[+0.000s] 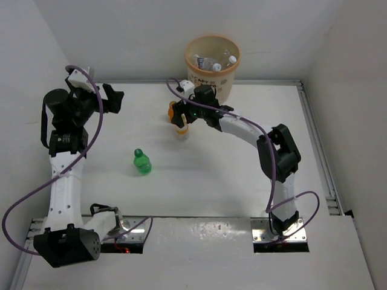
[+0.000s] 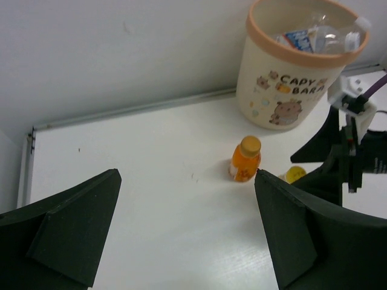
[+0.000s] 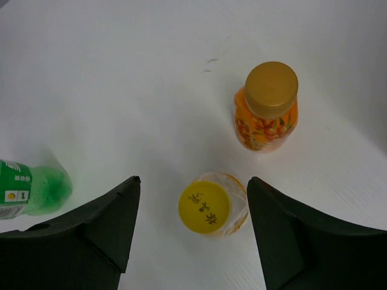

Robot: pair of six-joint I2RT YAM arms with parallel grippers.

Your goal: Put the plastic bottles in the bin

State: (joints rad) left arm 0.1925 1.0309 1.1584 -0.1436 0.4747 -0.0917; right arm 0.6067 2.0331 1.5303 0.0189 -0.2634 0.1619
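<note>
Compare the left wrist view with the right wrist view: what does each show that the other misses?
Only the left wrist view shows the bin, with clear bottles inside it, and the right arm at the frame's right edge. Only the right wrist view shows the green bottle, cut off by its left edge. Both show the orange bottle standing upright and the yellow-capped bottle beside it, though the left wrist view catches only part of that yellow cap.

The bin (image 2: 284, 90) is smooth, faintly glossy plastic; the table (image 3: 121, 72) is smooth and matt. The yellow-capped bottle (image 3: 208, 206) is clear plastic, the green bottle (image 3: 30, 187) translucent.
</note>
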